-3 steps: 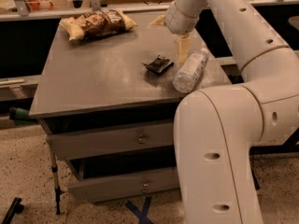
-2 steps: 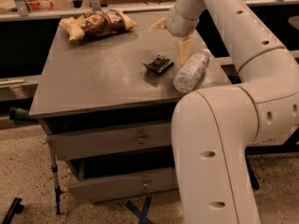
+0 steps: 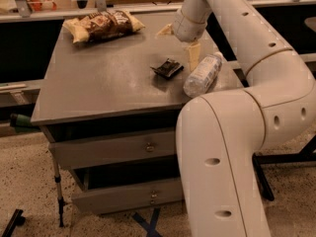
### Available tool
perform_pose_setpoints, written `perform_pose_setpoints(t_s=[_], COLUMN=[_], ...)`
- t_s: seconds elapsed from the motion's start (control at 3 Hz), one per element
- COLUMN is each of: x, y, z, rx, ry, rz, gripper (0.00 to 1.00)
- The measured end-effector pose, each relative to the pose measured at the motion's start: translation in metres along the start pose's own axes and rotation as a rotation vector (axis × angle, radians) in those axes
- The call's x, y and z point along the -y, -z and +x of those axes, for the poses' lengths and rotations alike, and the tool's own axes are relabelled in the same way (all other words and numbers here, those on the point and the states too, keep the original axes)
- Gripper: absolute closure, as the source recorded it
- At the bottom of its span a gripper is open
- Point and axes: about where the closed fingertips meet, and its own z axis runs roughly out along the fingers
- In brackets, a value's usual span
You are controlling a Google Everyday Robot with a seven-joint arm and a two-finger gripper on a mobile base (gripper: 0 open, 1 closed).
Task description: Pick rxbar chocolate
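Gripper (image 3: 178, 46) just behind rxbar chocolate (image 3: 168, 68), fingers (image 3: 193, 58) spread, empty; bottle (image 3: 202, 75) at right table (image 3: 98, 83) edge.

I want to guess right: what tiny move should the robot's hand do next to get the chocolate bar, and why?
Probably ease the gripper sideways and down over the rxbar chocolate. It hangs just beside the bar, above the table near the water bottle, and is not touching the bar yet.
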Motion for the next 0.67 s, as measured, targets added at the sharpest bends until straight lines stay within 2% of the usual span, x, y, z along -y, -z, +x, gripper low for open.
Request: perform_pose_setpoints(t_s=[0.33, 0.67], x=[-0.0029, -0.0074], y=[-0.0066, -0.0125], z=[-0.0053, -0.0135], rx=[0.003, 0.001], ry=[0.030, 0.071], rz=[-0.039, -0.101], gripper=[0.12, 0.35])
